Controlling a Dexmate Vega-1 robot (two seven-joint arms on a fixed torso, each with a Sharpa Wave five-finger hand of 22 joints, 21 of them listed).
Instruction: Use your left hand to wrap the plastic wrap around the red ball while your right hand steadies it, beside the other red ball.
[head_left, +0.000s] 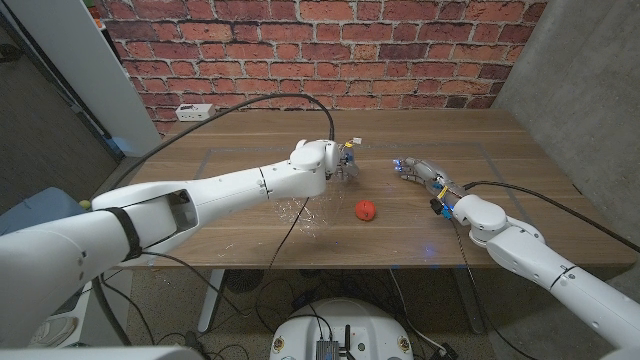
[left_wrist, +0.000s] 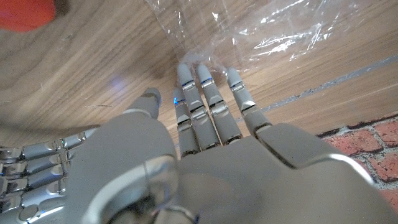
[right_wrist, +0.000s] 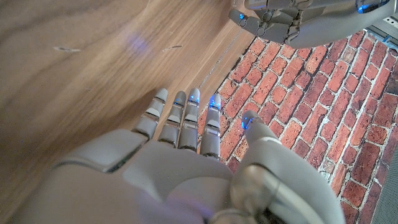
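The left hand (left_wrist: 186, 155) reaches over the table (head_left: 250, 130), its fingers (left_wrist: 202, 102) straight and close together, tips touching the crumpled edge of the plastic wrap (left_wrist: 261, 31); whether they pinch it I cannot tell. The right hand (head_left: 425, 175) hovers with fingers (right_wrist: 186, 118) straight, slightly apart, holding nothing. A red ball (head_left: 366, 209) lies on the table between both hands, touched by neither.

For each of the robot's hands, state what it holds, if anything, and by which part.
The left hand touches the plastic wrap at its crumpled edge; a grip cannot be told. The right hand holds nothing.
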